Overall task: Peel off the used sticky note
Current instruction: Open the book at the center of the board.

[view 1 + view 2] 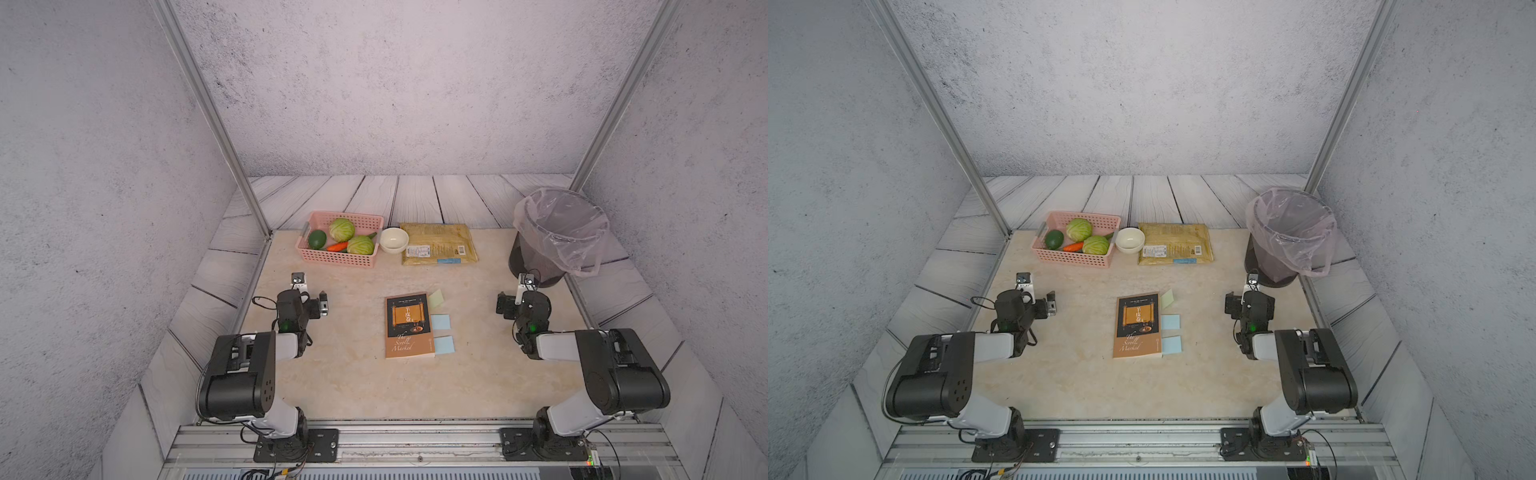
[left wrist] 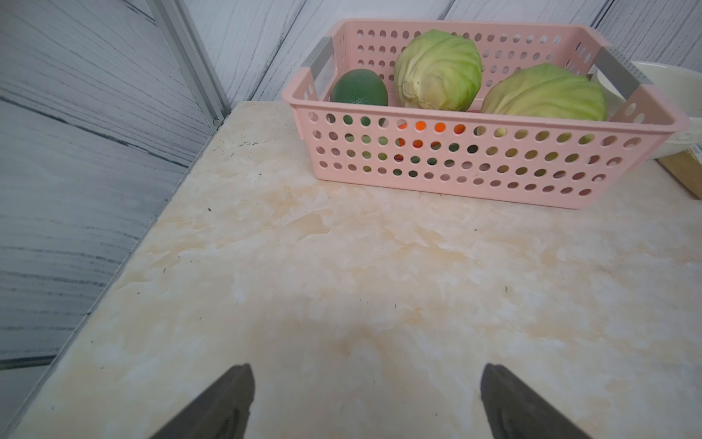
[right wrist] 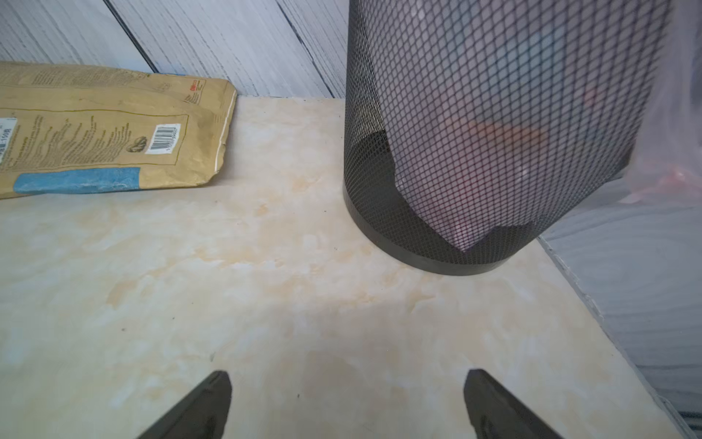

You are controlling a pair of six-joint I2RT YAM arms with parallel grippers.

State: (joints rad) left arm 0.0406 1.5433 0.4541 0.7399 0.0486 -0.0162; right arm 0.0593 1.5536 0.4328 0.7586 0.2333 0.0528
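A brown and black book (image 1: pixel 409 326) lies flat mid-table in both top views. Three sticky notes poke out from its right edge: a yellow-green one (image 1: pixel 436 298) at the far end and two blue ones (image 1: pixel 440 321) (image 1: pixel 443 345) nearer me. No writing shows on any of them, so I cannot tell which is the used sticky note. My left gripper (image 1: pixel 323 304) hovers open well left of the book. My right gripper (image 1: pixel 501 306) hovers open well to its right. In the wrist views the left gripper (image 2: pixel 366 366) and right gripper (image 3: pixel 347 372) hold nothing, with bare tabletop between the fingers.
A pink basket (image 1: pixel 332 259) of cabbages, an avocado and a carrot stands at the back left. Beside it are a white bowl (image 1: pixel 394 240) and a flat brown bag (image 1: pixel 438 245). A black mesh bin (image 1: pixel 536 266) with a plastic liner stands back right, close behind the right gripper.
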